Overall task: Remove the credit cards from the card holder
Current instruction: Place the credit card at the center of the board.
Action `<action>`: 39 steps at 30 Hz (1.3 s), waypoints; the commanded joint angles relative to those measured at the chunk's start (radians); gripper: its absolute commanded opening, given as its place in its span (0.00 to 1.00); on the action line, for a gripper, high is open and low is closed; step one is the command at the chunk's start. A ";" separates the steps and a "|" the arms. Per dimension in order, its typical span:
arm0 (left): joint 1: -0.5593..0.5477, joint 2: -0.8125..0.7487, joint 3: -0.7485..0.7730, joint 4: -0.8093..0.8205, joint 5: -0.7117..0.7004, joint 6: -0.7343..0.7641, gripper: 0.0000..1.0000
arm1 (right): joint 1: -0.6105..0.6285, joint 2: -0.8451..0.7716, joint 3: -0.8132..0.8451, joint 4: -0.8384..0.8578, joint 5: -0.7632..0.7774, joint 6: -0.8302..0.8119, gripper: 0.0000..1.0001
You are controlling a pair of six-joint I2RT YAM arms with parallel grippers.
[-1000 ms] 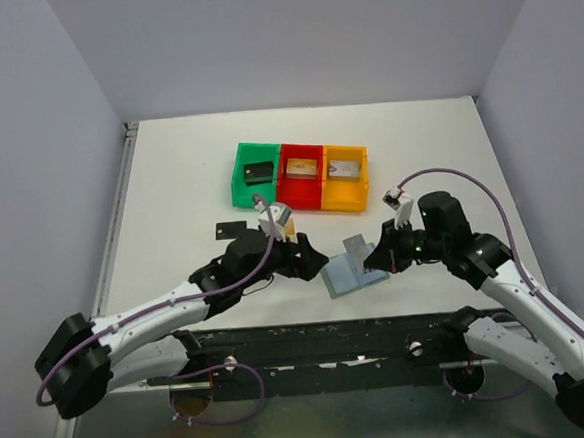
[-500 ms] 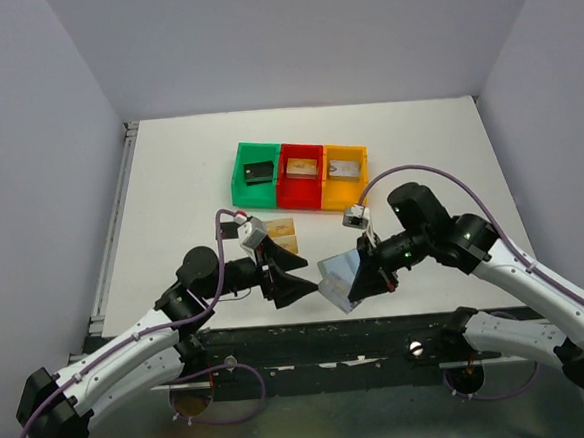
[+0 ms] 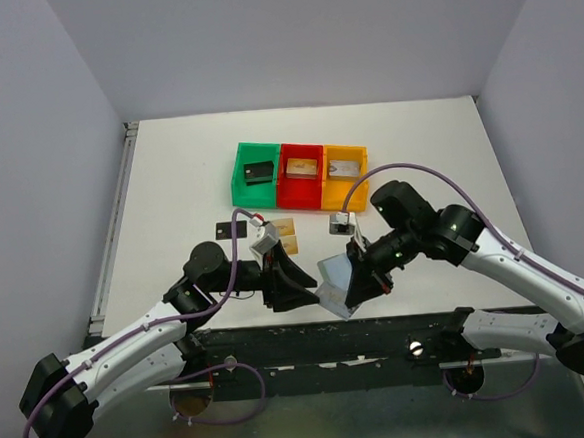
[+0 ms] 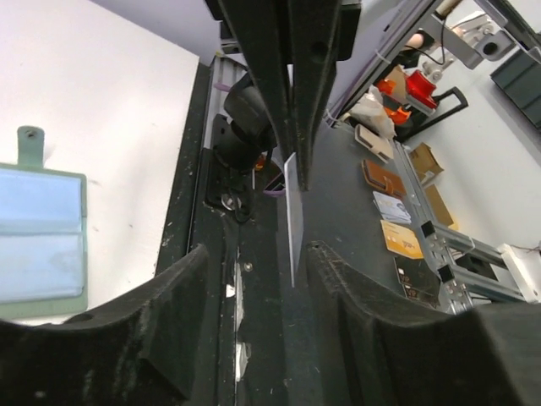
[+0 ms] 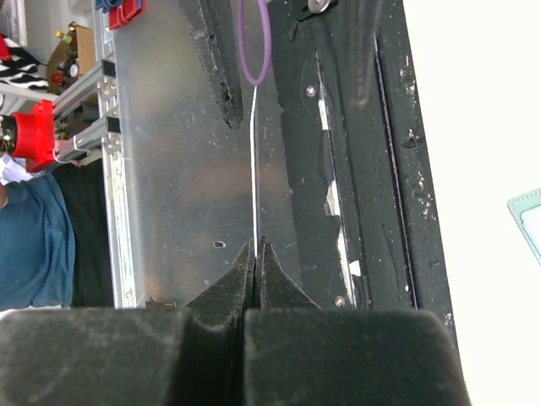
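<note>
My right gripper (image 5: 255, 247) is shut on a thin silvery credit card (image 5: 255, 169), seen edge-on and sticking straight out of its tips over the table's black front rail. In the left wrist view the same credit card (image 4: 293, 216) stands edge-on between the fingers of my open left gripper (image 4: 258, 254), close to one finger and touching neither. The card holder (image 4: 42, 241) lies unfolded on the white table, pale green outside, light blue inside. From above, the left gripper (image 3: 299, 289) and right gripper (image 3: 361, 279) face each other at the front edge.
A black card (image 3: 230, 228) and two golden-tan cards (image 3: 286, 241) lie on the table behind the left arm. Green bin (image 3: 242, 187), red bin (image 3: 300, 193) and yellow bin (image 3: 343, 200) stand in a row at mid-table, each with something inside.
The right gripper has carried the card left and toward the front edge. The left arm has drawn back and turned to face it, and its jaws have narrowed around the card.
</note>
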 commanded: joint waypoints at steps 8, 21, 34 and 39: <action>-0.015 0.024 0.035 0.076 0.092 -0.031 0.35 | 0.025 0.039 0.057 -0.041 0.002 -0.038 0.00; -0.005 -0.107 -0.056 0.008 -0.187 -0.060 0.00 | 0.005 -0.059 -0.001 0.172 0.267 0.245 0.70; 0.041 -0.357 -0.260 0.235 -0.510 -0.240 0.00 | -0.018 -0.384 -0.370 0.689 0.512 0.571 0.81; 0.043 -0.374 -0.281 0.297 -0.488 -0.275 0.00 | -0.018 -0.349 -0.432 0.807 0.424 0.640 0.75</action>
